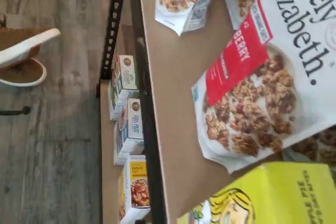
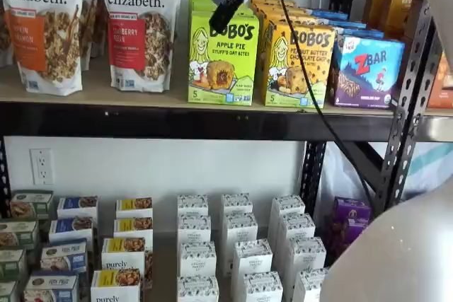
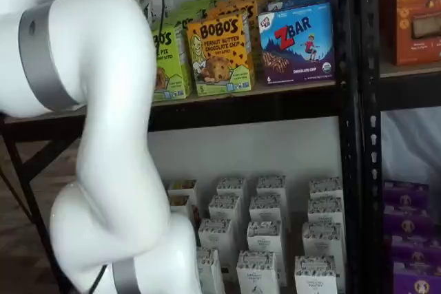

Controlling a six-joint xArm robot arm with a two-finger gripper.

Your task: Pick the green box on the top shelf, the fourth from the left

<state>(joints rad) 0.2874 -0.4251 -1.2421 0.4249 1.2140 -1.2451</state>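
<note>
The green box, lime green with "BOBO'S Apple Pie" and a cartoon blonde girl, stands upright at the front of the top shelf. It is between a Purely Elizabeth granola bag and the yellow-orange Bobo's box. My gripper hangs from the top edge of a shelf view, its black fingers in front of the box's top edge. No gap between the fingers shows, and I cannot tell whether they touch the box. The white arm hides the left part of the box in a shelf view. The wrist view shows the box's top on the tan board.
Purely Elizabeth granola bags stand left of the green box. The yellow-orange Bobo's peanut butter box and the blue ZBar box stand right of it. Small white boxes fill the lower level. A black cable hangs across the shelf front.
</note>
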